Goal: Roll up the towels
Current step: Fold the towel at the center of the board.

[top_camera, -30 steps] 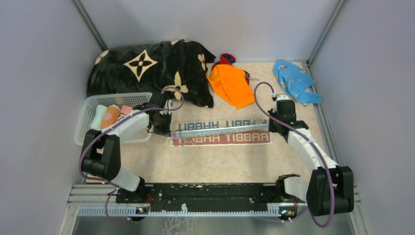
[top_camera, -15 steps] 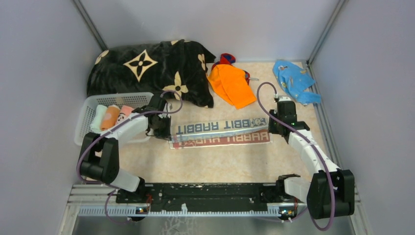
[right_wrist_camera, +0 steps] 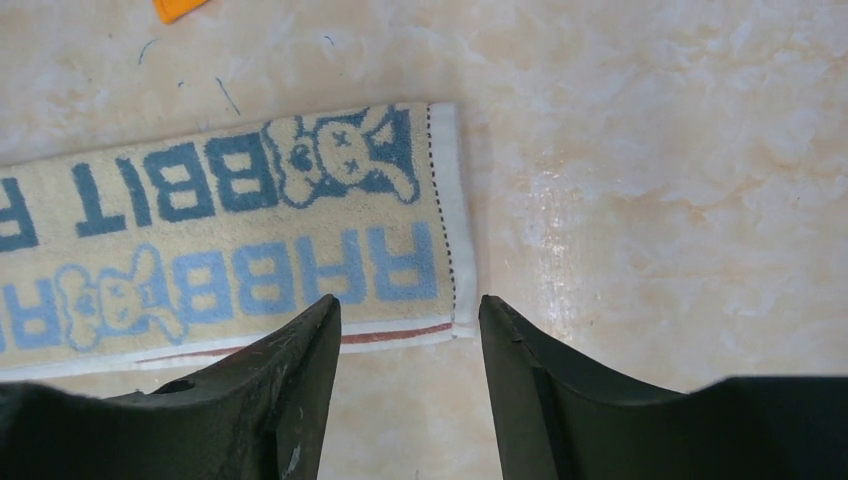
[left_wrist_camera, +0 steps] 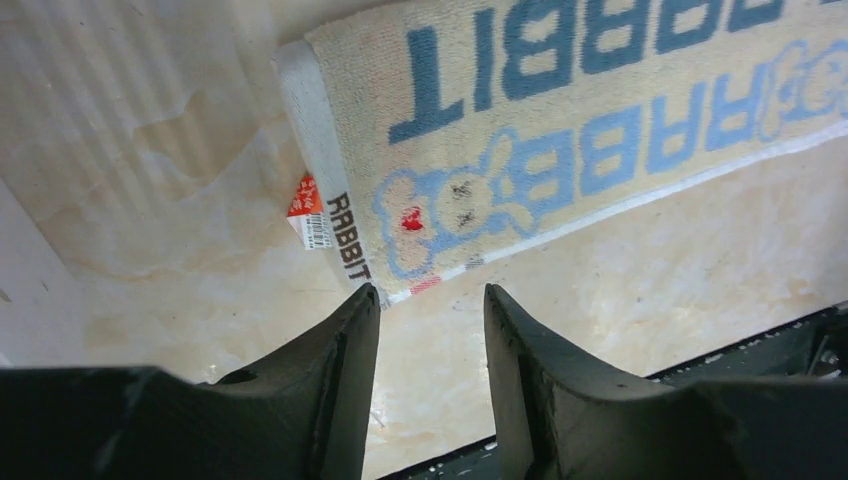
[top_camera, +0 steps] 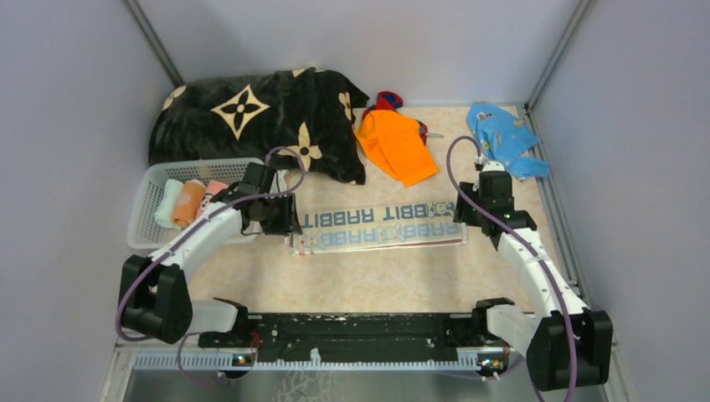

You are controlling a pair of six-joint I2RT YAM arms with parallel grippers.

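**On the bench (top_camera: 368, 280), rabbit towel (top_camera: 377, 226) lying flat between two pairs of parted jaws**

Across the middle of the bench the rabbit towel is lying as a long, narrow band, folded lengthwise, with its blue RABBIT lettering and bunny figures facing up. It is running left to right, one end towards each arm.

At its left end the left jaws are standing narrowly apart with nothing between them. In the left wrist view the fingers (left_wrist_camera: 350, 380) are pointing at the towel's near corner, which is lying just beyond their tips. A small red-and-white label (left_wrist_camera: 310, 212) is sticking out from that end.

At the right end the right jaws are standing somewhat wider, also holding nothing. In the right wrist view the towel's stitched end and its red-striped near edge are lying just ahead of the fingers (right_wrist_camera: 300, 390). Whether either pair is touching the cloth I cannot tell.

Left of the towel a white basket (top_camera: 142, 213) is sitting beside the left arm, holding three rolls side by side: a green roll (top_camera: 167, 203), an orange roll (top_camera: 188, 201) and a pink roll (top_camera: 215, 189). Behind it a black blanket (top_camera: 251, 117) is lying heaped at the far left. An orange towel (top_camera: 395, 146) is lying loose beside the blanket, partly covering a red-and-blue cloth (top_camera: 387, 100). A blue cloth (top_camera: 502, 138) is lying crumpled in the far right corner.
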